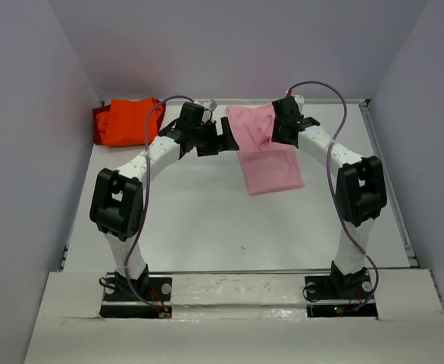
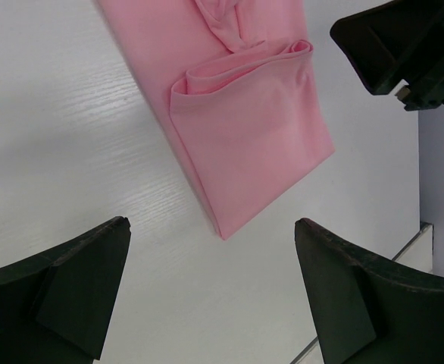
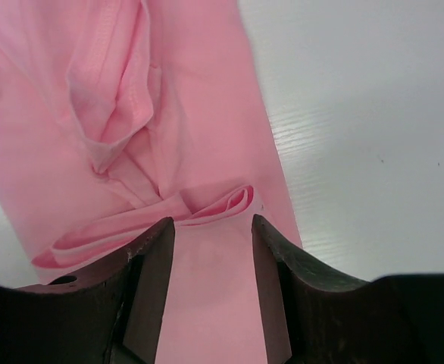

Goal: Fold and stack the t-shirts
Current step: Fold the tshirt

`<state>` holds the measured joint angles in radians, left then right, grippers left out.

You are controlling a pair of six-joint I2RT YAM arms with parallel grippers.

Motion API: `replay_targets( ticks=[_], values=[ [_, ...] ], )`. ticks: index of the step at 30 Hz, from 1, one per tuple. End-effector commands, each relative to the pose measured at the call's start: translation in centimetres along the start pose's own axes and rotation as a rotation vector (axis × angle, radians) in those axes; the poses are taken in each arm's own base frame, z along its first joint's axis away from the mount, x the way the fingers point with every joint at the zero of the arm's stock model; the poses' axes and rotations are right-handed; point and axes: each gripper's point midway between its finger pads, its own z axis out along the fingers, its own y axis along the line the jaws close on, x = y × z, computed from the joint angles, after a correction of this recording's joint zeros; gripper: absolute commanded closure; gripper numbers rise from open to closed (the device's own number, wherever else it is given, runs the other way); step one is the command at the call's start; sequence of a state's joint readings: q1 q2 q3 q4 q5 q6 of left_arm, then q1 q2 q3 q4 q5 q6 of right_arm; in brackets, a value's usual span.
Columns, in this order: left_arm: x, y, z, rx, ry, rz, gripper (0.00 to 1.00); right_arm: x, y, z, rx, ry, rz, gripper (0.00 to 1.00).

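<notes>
Right gripper (image 3: 213,227) stands part-open in the air above the pink t-shirt (image 3: 199,98); left gripper (image 2: 211,227) gapes wide, empty.

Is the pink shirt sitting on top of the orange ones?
No, the pink shirt lies by itself on the table, well apart from the orange shirts in the far left corner.

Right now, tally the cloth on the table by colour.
Pink shirt: 1
Orange stack: 1 (the shirts inside it cannot be counted)
Total: 2
</notes>
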<state>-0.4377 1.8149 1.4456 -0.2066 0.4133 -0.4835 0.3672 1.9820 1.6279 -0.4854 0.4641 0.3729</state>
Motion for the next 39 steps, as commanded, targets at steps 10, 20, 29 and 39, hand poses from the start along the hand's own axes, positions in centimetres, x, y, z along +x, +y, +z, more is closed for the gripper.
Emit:
replay_targets(
  ticks=[10, 20, 29, 39],
  values=[
    [0.2, -0.3, -0.2, 0.038, -0.001, -0.032, 0.01, 4.8, -1.5, -3.5, -0.097, 0.079, 0.019, 0.50],
    [8.0, -3.0, 3.7, 0.051, 0.102, -0.115, 0.01, 8.9, -7.5, -3.1, 0.042, 0.129, 0.057, 0.50],
    [12.6, -3.6, 5.9, 0.034, 0.169, -0.146, 0.01, 10.1, -8.2, -2.9, 0.044, 0.155, 0.085, 0.50],
    [13.7, -1.7, 8.2, -0.036, 0.178, -0.127, 0.01, 12.8, -7.5, -2.1, 0.016, 0.228, 0.086, 0.50]
  ],
)
